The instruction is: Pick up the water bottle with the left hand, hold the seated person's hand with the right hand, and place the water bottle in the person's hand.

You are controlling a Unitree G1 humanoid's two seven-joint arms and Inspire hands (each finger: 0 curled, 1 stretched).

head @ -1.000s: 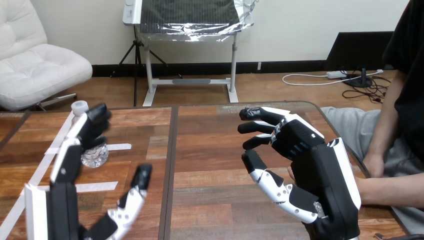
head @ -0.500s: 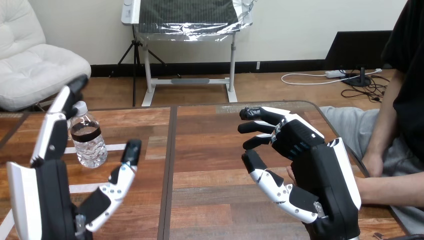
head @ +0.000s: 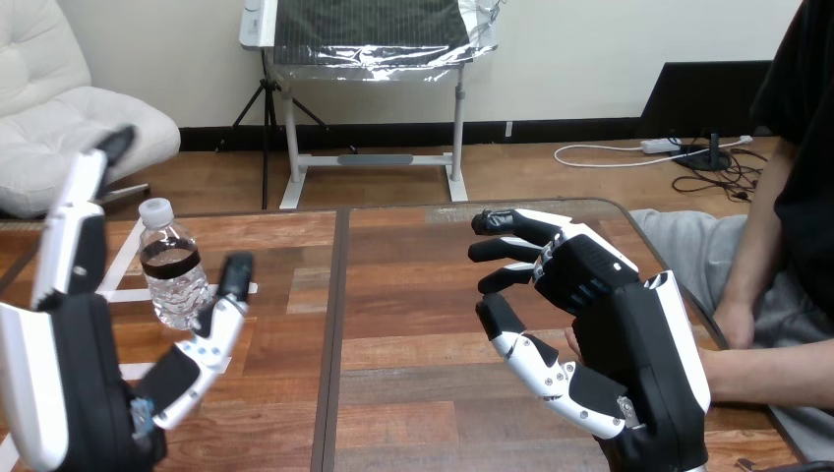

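A clear water bottle (head: 173, 264) with a white cap and dark label stands upright on the wooden table (head: 413, 295) at the left. My left hand (head: 69, 383) is raised near it and open, fingers (head: 71, 231) straight up on the bottle's left and thumb (head: 211, 329) on its right, not closed on it. My right hand (head: 620, 344) hovers at the right with relaxed, slightly bent fingers and nothing in them. The person's forearm (head: 772, 374) reaches in from the right. Their hand (head: 571, 341) is mostly hidden behind my right hand; I cannot tell if they touch.
White tape strips (head: 133, 293) mark the table under and around the bottle. A dark seam (head: 334, 324) runs down the table's middle. The person's other hand (head: 734, 324) rests on their lap beyond the table's right edge.
My left hand has risen and shifted left, uncovering the bottle it stood in front of. The bottle, my right hand and the person's arm have stayed put.
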